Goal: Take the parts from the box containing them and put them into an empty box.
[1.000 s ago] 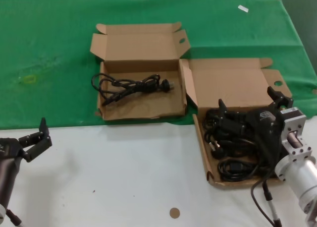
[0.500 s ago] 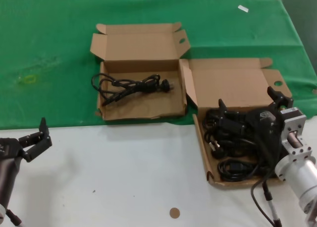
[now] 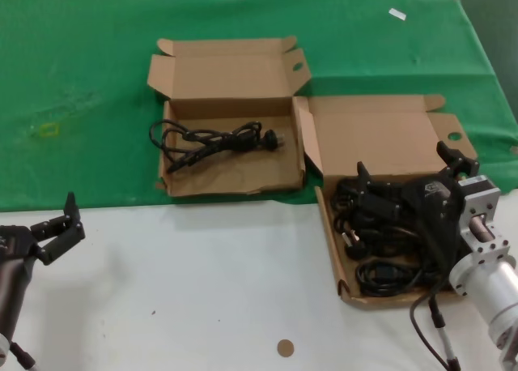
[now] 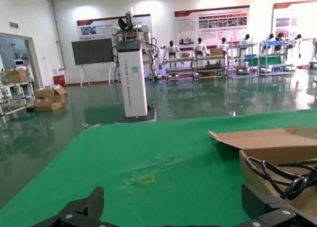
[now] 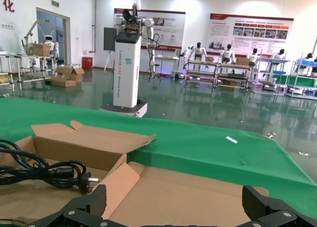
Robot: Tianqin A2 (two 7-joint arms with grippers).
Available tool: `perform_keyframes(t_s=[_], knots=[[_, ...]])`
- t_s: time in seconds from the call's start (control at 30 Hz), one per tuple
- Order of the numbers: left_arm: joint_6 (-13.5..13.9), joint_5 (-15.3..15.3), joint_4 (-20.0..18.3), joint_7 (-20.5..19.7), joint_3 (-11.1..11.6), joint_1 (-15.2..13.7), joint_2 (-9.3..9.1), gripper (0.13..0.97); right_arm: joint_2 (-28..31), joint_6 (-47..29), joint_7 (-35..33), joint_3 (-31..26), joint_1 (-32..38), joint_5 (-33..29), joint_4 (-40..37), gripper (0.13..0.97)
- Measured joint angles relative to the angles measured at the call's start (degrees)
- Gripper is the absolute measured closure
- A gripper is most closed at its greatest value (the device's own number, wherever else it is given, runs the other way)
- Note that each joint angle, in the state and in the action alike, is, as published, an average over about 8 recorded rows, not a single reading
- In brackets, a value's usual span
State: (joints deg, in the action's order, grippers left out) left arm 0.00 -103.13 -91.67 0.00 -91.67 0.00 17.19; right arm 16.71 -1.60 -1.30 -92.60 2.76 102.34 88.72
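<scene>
The long straight-rimmed box (image 3: 326, 229) at the right holds a heap of several black power cables (image 3: 380, 274). My right gripper (image 3: 404, 162) hovers open just above that heap, holding nothing. In the right wrist view the gripper (image 5: 176, 207) faces the box's lid (image 5: 198, 192). The squarish box (image 3: 235, 176) at the left holds one black cable (image 3: 214, 138), which also shows in the right wrist view (image 5: 49, 170). My left gripper (image 3: 53, 217) is open and empty over the white table at the near left. In its wrist view (image 4: 173, 207) it faces mostly green cloth, with the squarish box (image 4: 267, 142) and its cable (image 4: 292, 175) at the right edge.
The squarish box lies on a green cloth (image 3: 81, 87) whose front edge meets the white table (image 3: 202, 282). A small cardboard disc (image 3: 285, 347) lies on the white table near the front. A white tag (image 3: 396, 14) lies on the cloth at the far right.
</scene>
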Motion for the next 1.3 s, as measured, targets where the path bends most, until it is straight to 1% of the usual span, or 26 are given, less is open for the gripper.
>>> perform_keyframes(t_s=[1.3], knots=[[0.0,0.0,0.0,0.0,0.0,0.0,0.0,0.132,0.0,0.0,0.0,0.0,0.0,0.0,0.0,0.129]])
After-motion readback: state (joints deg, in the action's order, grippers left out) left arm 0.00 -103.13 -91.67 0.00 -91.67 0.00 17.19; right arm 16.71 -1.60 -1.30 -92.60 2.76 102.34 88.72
